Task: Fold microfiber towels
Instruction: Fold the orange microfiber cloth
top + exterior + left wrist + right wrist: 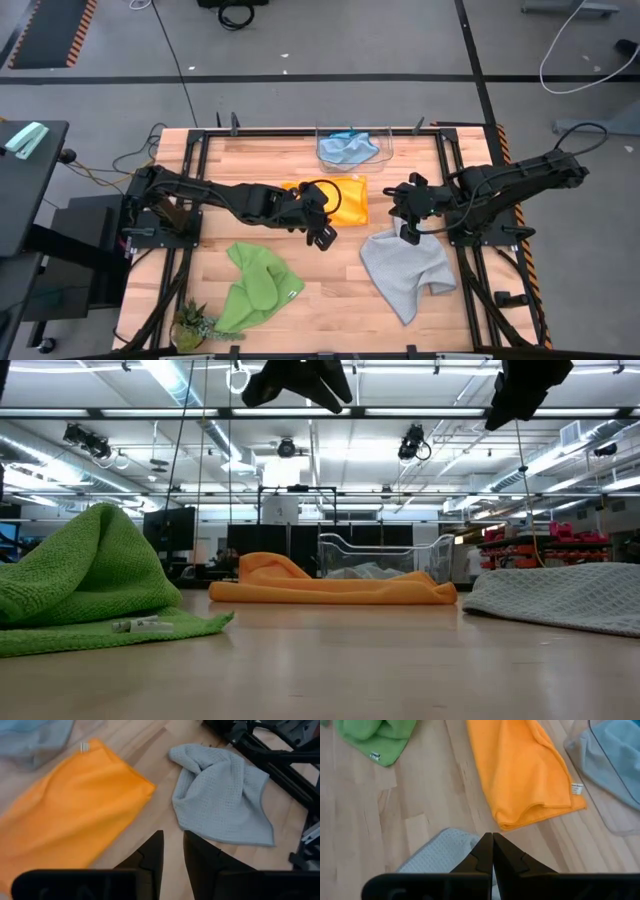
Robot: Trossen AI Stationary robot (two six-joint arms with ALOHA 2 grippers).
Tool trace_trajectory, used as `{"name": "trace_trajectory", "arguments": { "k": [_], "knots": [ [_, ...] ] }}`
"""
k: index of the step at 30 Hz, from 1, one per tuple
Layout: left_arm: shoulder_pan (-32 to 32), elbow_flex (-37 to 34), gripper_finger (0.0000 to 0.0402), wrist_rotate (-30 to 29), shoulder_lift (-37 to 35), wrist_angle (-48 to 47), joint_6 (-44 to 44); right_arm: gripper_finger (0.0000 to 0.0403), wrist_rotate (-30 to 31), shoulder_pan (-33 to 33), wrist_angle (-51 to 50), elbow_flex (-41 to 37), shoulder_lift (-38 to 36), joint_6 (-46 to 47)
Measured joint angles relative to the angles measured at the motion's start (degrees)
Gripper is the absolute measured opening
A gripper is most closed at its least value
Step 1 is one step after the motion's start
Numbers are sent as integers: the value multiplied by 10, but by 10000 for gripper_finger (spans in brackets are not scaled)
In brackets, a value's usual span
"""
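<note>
Right end effector [409, 236], fingers pressed together and empty, hangs above the grey towel's [408, 270] far-left corner; that crumpled cloth spreads away to the near right. Left end effector [323, 237] hovers at a narrow gap, holding nothing, just off the near-right corner of the folded orange towel [340, 200]. Four towels in all: one grey, one orange, one green [255, 288] near left on the tabletop [330, 300], one blue [348, 148] in the single clear bin [322, 160] at the far edge.
</note>
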Motion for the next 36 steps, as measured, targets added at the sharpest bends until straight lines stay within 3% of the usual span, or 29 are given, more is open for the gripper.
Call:
{"name": "trace_trajectory", "arguments": {
  "k": [13,22,26,31,36],
  "knots": [
    [3,0,78,0,0,42,236,16,-5,4,25,0,-3,8],
    [8,0,90,2,-2,46,313,16,-5,35,234,1,-30,13],
    [8,-6,91,2,-10,53,318,16,0,48,274,1,-44,13],
    [8,-80,84,3,-38,98,302,16,53,79,255,1,-45,11],
    [16,-222,81,27,-121,279,269,16,125,122,287,-68,-67,41]
  ]
}}
